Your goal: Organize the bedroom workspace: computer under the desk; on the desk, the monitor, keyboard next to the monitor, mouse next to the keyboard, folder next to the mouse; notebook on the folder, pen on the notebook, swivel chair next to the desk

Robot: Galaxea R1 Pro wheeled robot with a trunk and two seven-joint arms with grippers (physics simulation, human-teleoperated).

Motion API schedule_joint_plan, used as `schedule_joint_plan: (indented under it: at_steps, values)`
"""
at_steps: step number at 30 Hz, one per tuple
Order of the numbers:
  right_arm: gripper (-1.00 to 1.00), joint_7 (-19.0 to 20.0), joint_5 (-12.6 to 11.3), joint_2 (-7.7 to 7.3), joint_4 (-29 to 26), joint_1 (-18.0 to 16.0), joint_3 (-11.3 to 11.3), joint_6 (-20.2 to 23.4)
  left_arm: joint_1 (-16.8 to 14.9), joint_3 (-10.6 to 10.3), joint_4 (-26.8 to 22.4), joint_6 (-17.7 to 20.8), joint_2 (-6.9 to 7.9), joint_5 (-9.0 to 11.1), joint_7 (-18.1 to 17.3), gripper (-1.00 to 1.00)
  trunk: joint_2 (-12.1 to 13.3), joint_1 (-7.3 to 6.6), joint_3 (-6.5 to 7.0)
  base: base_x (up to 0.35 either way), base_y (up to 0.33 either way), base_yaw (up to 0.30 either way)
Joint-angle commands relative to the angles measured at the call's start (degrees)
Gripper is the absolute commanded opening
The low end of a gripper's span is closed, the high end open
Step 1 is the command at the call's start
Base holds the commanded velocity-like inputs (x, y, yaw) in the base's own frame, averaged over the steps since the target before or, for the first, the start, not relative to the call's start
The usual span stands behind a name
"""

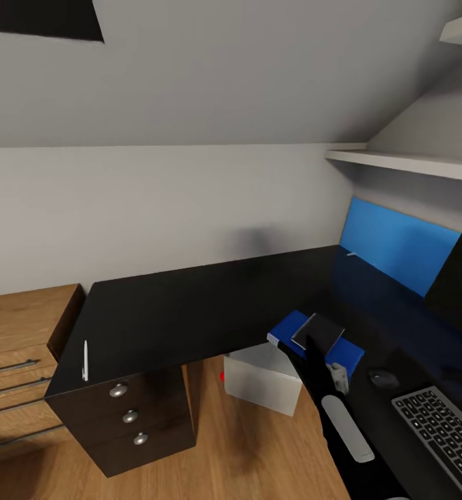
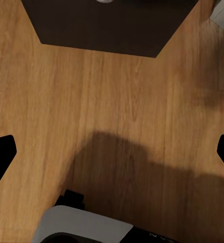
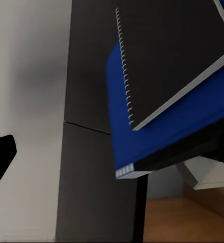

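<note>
A blue folder (image 1: 349, 355) lies at the black desk's (image 1: 189, 305) inner corner, and a dark spiral notebook (image 1: 318, 330) rests on it, slightly tilted. My right gripper (image 3: 112, 152) is open right at them; one finger (image 3: 0, 154) shows, the other is hidden behind the notebook (image 3: 172, 55) and folder (image 3: 157, 136). The mouse (image 1: 383, 378) sits just right of the folder, with the keyboard (image 1: 442, 430) to its right and the monitor (image 1: 460, 285) behind. A white pen (image 1: 85, 360) lies at the desk's far left end. The grey computer (image 1: 265, 378) stands under the desk. My left gripper (image 2: 112, 152) hangs open over the floor.
A drawer unit with round knobs (image 1: 130, 416) holds up the desk's left end, beside a wooden dresser (image 1: 19, 347). A blue panel (image 1: 397, 243) backs the desk under a white shelf (image 1: 411, 163). Wooden floor (image 2: 112, 101) spreads below the left gripper.
</note>
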Motion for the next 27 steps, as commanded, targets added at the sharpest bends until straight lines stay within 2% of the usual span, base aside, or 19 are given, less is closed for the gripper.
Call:
schedule_joint_plan:
  at_steps: [1,2,5,7,8,11,17,20,21,26,27]
  values:
    - [1.0,-0.19,-0.43,-0.03,-0.08,-0.03,0.57,-0.44,-0.01,-0.21,-0.14,-0.06,0.07,0.45,0.41,1.0,0.38,-0.22,0.14,0.0,0.0,0.0]
    - [1.0,-0.2,-0.3,-0.04,-0.09,-0.03,1.56,-0.5,-0.01,-0.21,-0.14,-0.06,0.07,0.45,0.4,1.0,0.78,-0.44,0.32,0.0,0.0,0.0]
    - [1.0,-0.15,-0.16,0.0,-0.18,0.02,2.67,-0.53,-0.01,-0.21,-0.14,-0.06,0.07,0.42,0.41,1.0,1.98,-1.1,0.85,0.0,0.0,0.0]
    - [1.0,-0.18,0.24,0.03,-0.23,0.08,4.5,-0.56,-0.01,-0.21,-0.13,-0.06,0.07,0.42,0.42,1.0,2.79,-1.54,1.21,0.0,0.0,0.0]
    - [1.0,-0.33,1.92,0.09,-0.27,0.17,8.98,-0.75,-0.01,-0.21,-0.13,-0.01,0.07,0.43,0.43,1.0,3.19,-1.76,1.39,0.0,0.0,0.0]
    - [1.0,-0.44,3.56,0.14,-0.28,0.21,11.95,-1.28,-0.01,-0.21,-0.14,0.01,0.03,0.47,0.43,1.0,4.39,-2.42,1.93,0.0,0.0,0.0]
    - [1.0,-0.97,6.19,0.47,-0.29,0.22,15.23,-1.76,-0.01,-0.21,-0.13,0.03,0.0,0.49,0.43,1.0,6.8,-3.73,3.01,0.0,0.0,0.0]
    - [1.0,-2.78,7.92,0.9,-0.29,0.21,17.37,-1.77,-0.01,-0.21,-0.13,0.03,-0.01,0.49,0.43,1.0,8.0,-4.39,3.55,0.0,0.0,0.0]
    - [1.0,-4.79,9.61,1.26,-0.29,0.18,19.3,-1.71,-0.01,-0.21,-0.13,0.03,-0.01,0.49,0.43,1.0,8.4,-4.61,3.73,0.0,0.0,0.0]
    - [1.0,-11.48,16.3,2.0,-0.32,0.16,25.08,-1.63,-0.01,-0.21,-0.13,0.08,-0.01,0.5,0.43,1.0,10.41,-5.71,4.62,0.0,0.0,0.0]
    - [1.0,-14.68,19.84,2.23,-0.32,0.15,27.05,-1.61,-0.01,-0.21,-0.13,0.09,-0.01,0.5,0.43,1.0,10.81,-5.93,4.8,0.0,0.0,0.0]
